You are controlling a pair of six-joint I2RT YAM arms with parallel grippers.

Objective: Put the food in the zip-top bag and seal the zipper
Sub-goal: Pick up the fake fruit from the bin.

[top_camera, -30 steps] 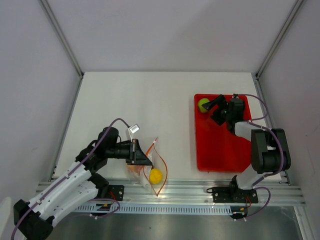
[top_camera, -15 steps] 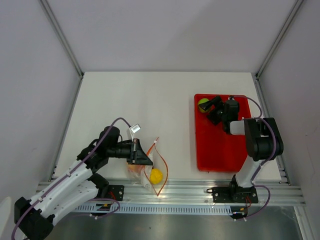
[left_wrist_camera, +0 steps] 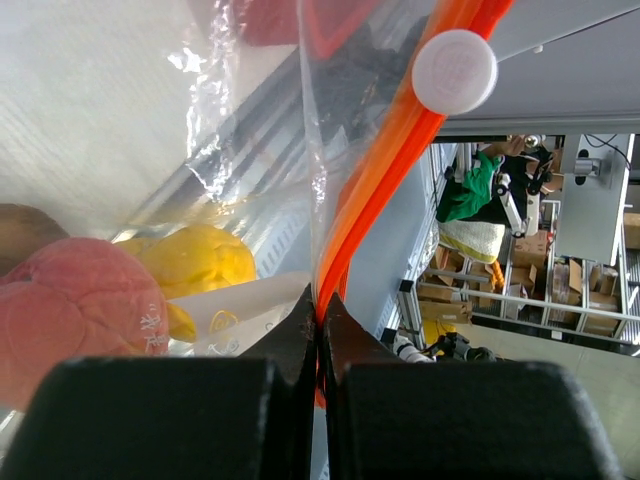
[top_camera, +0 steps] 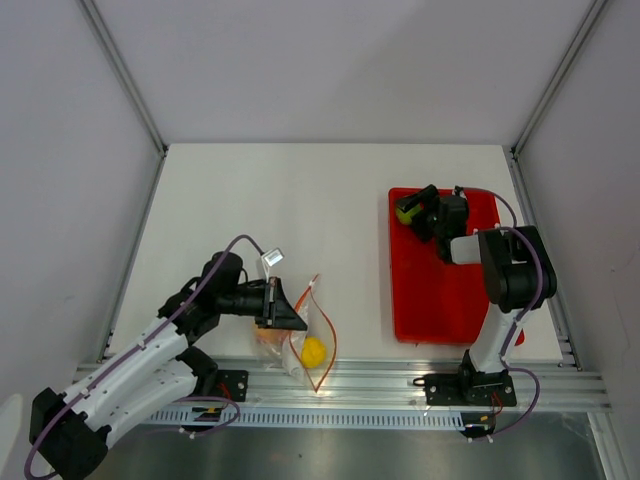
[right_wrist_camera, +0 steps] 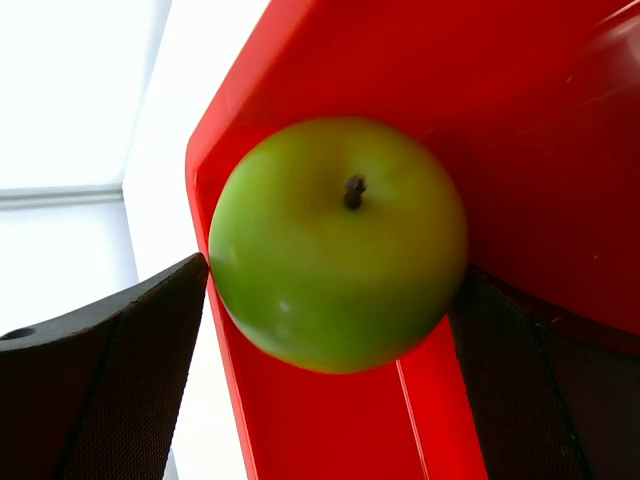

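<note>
The clear zip-top bag (top_camera: 300, 340) lies at the near table edge with a yellow pear (top_camera: 313, 350) and an orange piece (top_camera: 267, 340) inside. My left gripper (top_camera: 290, 318) is shut on the bag's orange-red zipper (left_wrist_camera: 380, 170); its jaws (left_wrist_camera: 320, 310) pinch the strip. The left wrist view shows a red-pink fruit (left_wrist_camera: 75, 310), the pear (left_wrist_camera: 195, 260) and a brownish piece (left_wrist_camera: 20, 235) through the plastic. The lime-green apple (top_camera: 404, 213) sits in the far left corner of the red tray (top_camera: 440, 300). My right gripper (top_camera: 411, 211) is open around the apple (right_wrist_camera: 335, 240), a finger touching each side.
A white round slider (left_wrist_camera: 455, 70) sits on the zipper strip. The tray wall (right_wrist_camera: 215, 330) runs close beside the apple and my right gripper's left finger. The aluminium rail (top_camera: 400, 380) borders the near table edge beside the bag.
My right gripper has moved left and forward over the apple and its fingers now flank and touch it. The left gripper and the bag have stayed in place.
</note>
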